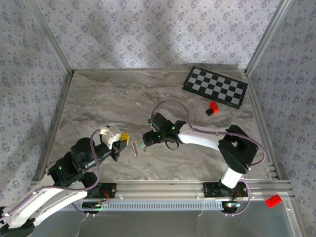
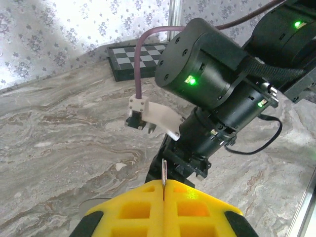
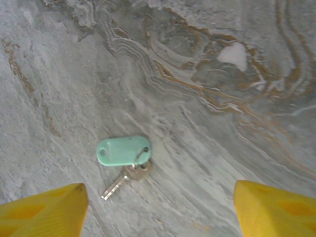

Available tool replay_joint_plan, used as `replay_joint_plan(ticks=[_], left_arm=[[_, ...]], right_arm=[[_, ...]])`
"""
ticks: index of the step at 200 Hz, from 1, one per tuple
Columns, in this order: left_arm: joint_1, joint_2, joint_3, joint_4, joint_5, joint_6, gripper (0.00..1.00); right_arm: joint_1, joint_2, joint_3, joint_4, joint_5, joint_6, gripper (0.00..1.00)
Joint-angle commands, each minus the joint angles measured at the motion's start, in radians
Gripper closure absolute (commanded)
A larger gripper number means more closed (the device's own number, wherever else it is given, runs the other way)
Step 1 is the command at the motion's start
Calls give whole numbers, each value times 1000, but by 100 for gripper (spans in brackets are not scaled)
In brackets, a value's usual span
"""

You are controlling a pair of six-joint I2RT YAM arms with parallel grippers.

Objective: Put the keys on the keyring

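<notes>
The key (image 3: 129,174) is a small silver key joined to a mint-green oval tag (image 3: 123,150). It lies flat on the marble table. My right gripper (image 3: 160,212) hovers open over it, with one yellow fingertip (image 3: 44,210) on each side and the key nearer the left one. In the top view the right gripper (image 1: 146,140) sits mid-table, pointing left. My left gripper (image 2: 163,185) is shut on the keyring (image 2: 163,170), whose thin metal edge sticks up between the yellow pads. From above, the keyring (image 1: 134,146) hangs silvery just right of the left gripper (image 1: 123,137), close to the right gripper.
A checkerboard (image 1: 215,86) lies at the back right, and a red block (image 1: 214,106) sits just in front of it. Another red brick (image 1: 273,200) rests outside the frame at the near right. Patterned walls enclose the table (image 1: 98,103) on three sides.
</notes>
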Motion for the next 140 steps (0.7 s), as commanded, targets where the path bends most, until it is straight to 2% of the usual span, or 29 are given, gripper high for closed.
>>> replay_joint_plan(ticks=[1, 48, 140], left_arm=[[0, -27, -8, 34, -33, -24, 100], [-2, -34, -19, 47, -25, -24, 100], [-2, -59, -27, 64, -12, -20, 100]], right_arm=[[6, 45, 40, -4, -1, 24, 26], [13, 113, 80, -5, -41, 28, 36], [32, 177, 131, -15, -20, 20, 55]])
